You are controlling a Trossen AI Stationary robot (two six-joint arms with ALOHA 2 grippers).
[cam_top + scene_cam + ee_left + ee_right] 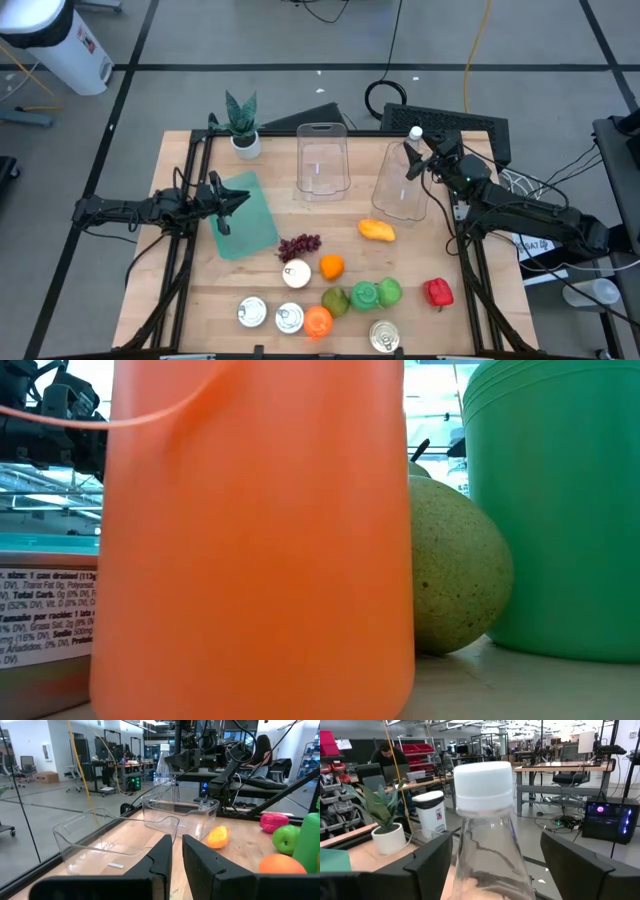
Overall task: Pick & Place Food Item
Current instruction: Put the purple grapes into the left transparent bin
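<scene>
Currently the right gripper (490,862) stands wide around the bottle's (487,820) neck, fingers clear of it on both sides, the bottle upright in the right-hand bin (402,185). That looks like a grasp about to be made. Next comes closing on the neck. The left gripper (176,852), shut and empty, waits over the teal board (250,220).

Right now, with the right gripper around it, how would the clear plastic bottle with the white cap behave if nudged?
The clear plastic bottle with the white cap looks empty, so probably light. It stands tall and narrow, so a side push would likely tip it, then let it roll. The right gripper is open around its neck, not clamping, and thin walls may flex when squeezed.
</scene>
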